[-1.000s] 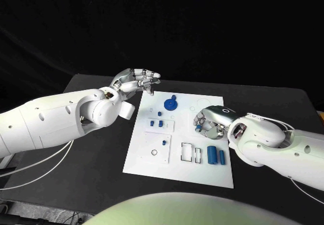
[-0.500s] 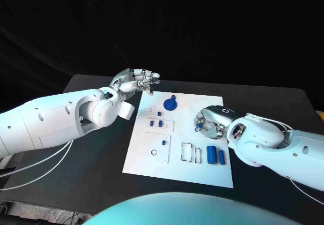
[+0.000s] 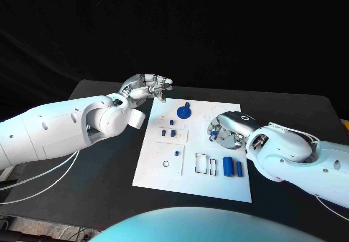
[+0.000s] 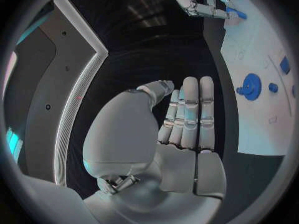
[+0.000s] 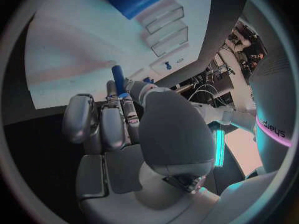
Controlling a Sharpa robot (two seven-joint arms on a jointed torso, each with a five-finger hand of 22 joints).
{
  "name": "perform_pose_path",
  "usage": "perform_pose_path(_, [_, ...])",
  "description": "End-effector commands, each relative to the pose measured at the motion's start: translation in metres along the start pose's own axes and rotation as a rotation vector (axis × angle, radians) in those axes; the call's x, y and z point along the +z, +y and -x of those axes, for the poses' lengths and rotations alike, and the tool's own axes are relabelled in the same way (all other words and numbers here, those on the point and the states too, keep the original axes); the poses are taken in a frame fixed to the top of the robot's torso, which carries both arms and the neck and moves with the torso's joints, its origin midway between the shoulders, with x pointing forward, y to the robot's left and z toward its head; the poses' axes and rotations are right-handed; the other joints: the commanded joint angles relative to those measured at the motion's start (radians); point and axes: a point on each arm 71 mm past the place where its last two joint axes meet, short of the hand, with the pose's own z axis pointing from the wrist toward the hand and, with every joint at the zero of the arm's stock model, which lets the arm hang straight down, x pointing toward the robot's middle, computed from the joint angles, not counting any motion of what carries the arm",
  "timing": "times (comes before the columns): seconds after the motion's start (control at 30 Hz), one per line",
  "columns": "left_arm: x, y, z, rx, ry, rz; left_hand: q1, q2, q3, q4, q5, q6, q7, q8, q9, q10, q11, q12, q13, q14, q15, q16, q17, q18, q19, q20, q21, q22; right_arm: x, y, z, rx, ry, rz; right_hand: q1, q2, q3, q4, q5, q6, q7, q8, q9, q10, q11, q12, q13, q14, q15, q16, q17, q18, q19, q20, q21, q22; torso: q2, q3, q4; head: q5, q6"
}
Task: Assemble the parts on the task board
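Observation:
The white task board lies mid-table. My right hand hovers over its right edge and pinches a small blue peg between thumb and fingers; the peg's tip peeks out below the palm. My left hand hangs above the board's far left corner, holding nothing, its fingers stretched out side by side. On the board sit a blue round disc with a knob, two small blue pieces in a frame, and two blue cylinders near the right edge.
Two empty rectangular slots lie left of the cylinders, and a small blue stud stands on a square plate. The black table runs out past the board on both sides. A cable hangs under my left arm.
My right hand, still holding the peg, has edged slightly toward the board's far end. The left hand has stayed where it was.

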Motion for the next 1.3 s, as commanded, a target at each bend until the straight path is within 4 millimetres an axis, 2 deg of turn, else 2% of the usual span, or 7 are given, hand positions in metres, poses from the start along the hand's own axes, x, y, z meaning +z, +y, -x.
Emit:
perform_pose_path(0.03, [0.001, -0.001, -0.002, -0.002, 0.013, -0.005, -0.001, 0.006, 0.003, -0.004, 0.006, -0.007, 0.017, -0.005, -0.001, -0.009, 0.001, -0.001, -0.001, -0.007, 0.000, -0.005, -0.001, 0.006, -0.004, 0.006, -0.006, -0.002, -0.001, 0.007, 0.009, -0.013, -0.039, 0.023, 0.009, 0.000, 0.034, -0.041, 0.007, -0.003, 0.006, -0.001, 0.000, 0.077, -0.072, 0.002, 0.000, 0.013, -0.009, 0.005, 0.000, -0.017, 0.007, 0.000, 0.004, 0.091, 0.000, 0.0001, -0.0004, 0.001, 0.000])
perform_pose_path(0.27, [0.002, 0.001, -0.001, -0.002, 0.014, 0.003, -0.001, 0.009, 0.005, -0.004, 0.006, -0.007, 0.017, -0.005, -0.001, -0.010, 0.001, -0.001, -0.002, -0.007, 0.000, -0.005, -0.001, 0.006, -0.004, 0.006, -0.006, -0.002, -0.003, 0.035, 0.022, 0.005, -0.075, 0.108, 0.010, -0.001, 0.040, -0.049, 0.009, -0.002, 0.007, 0.000, 0.000, 0.080, -0.072, 0.000, 0.003, 0.013, -0.009, 0.006, 0.002, -0.018, 0.009, -0.001, 0.009, 0.095, 0.001, 0.0009, 0.0001, 0.013, 0.000])
perform_pose_path(0.4, [0.003, 0.001, -0.002, -0.003, 0.016, 0.003, -0.001, 0.009, 0.005, -0.004, 0.006, -0.007, 0.017, -0.005, -0.001, -0.010, 0.001, -0.001, -0.002, -0.007, 0.000, -0.005, -0.001, 0.006, -0.004, 0.006, -0.006, -0.002, 0.001, 0.056, 0.020, 0.023, -0.069, 0.165, 0.008, -0.003, 0.043, -0.053, 0.009, -0.003, 0.008, -0.001, -0.001, 0.079, -0.071, -0.003, 0.004, 0.013, -0.009, 0.006, 0.001, -0.018, 0.008, -0.001, 0.009, 0.096, 0.001, -0.0015, -0.0001, 0.017, 0.000])
perform_pose_path(0.5, [0.004, 0.001, -0.003, -0.003, 0.017, 0.003, -0.001, 0.009, 0.005, -0.004, 0.006, -0.007, 0.017, -0.005, -0.001, -0.010, 0.001, -0.001, -0.002, -0.007, 0.000, -0.005, -0.001, 0.006, -0.004, 0.006, -0.006, -0.002, 0.004, 0.068, 0.015, 0.035, -0.060, 0.196, 0.007, -0.004, 0.046, -0.057, 0.009, -0.006, 0.010, -0.002, -0.002, 0.077, -0.069, -0.006, 0.005, 0.013, -0.008, 0.006, 0.000, -0.018, 0.007, -0.001, 0.009, 0.097, 0.000, -0.0012, 0.0005, 0.017, 0.000])
perform_pose_path(0.73, [0.005, 0.001, -0.005, -0.006, 0.023, 0.002, 0.000, 0.010, 0.006, -0.006, 0.006, -0.008, 0.017, -0.005, -0.001, -0.011, 0.001, -0.001, -0.002, -0.007, 0.000, -0.005, -0.001, 0.006, -0.004, 0.006, -0.006, -0.001, 0.011, 0.099, -0.005, 0.075, -0.026, 0.275, 0.005, -0.004, 0.050, -0.060, 0.010, -0.009, 0.012, -0.004, -0.003, 0.075, -0.068, -0.009, 0.006, 0.013, -0.007, 0.005, 0.000, -0.017, 0.005, 0.000, 0.006, 0.097, 0.000, -0.0018, 0.0028, 0.019, 0.000])
perform_pose_path(0.93, [0.006, 0.002, -0.007, -0.007, 0.027, 0.001, 0.000, 0.010, 0.006, -0.006, 0.006, -0.008, 0.017, -0.005, -0.001, -0.011, 0.001, -0.001, -0.002, -0.007, 0.000, -0.005, -0.001, 0.006, -0.004, 0.006, -0.006, -0.001, 0.016, 0.119, -0.025, 0.107, 0.006, 0.323, 0.005, -0.003, 0.052, -0.063, 0.010, -0.010, 0.012, -0.004, -0.003, 0.074, -0.067, -0.011, 0.007, 0.013, -0.006, 0.006, 0.001, -0.017, 0.005, 0.000, 0.005, 0.097, 0.001, -0.0020, 0.0002, 0.026, 0.000])
perform_pose_path(1.3, [0.006, 0.001, -0.008, -0.008, 0.030, 0.001, 0.000, 0.010, 0.006, -0.006, 0.006, -0.008, 0.017, -0.005, -0.001, -0.011, 0.001, -0.001, -0.002, -0.007, 0.000, -0.005, -0.001, 0.006, -0.004, 0.006, -0.006, -0.001, 0.026, 0.124, -0.059, 0.133, 0.058, 0.324, 0.006, 0.001, 0.063, -0.072, 0.013, -0.014, 0.014, -0.007, -0.005, 0.072, -0.065, -0.017, 0.010, 0.013, -0.005, 0.006, 0.001, -0.017, 0.004, 0.001, 0.007, 0.100, 0.002, -0.0002, 0.0001, 0.039, 0.000])
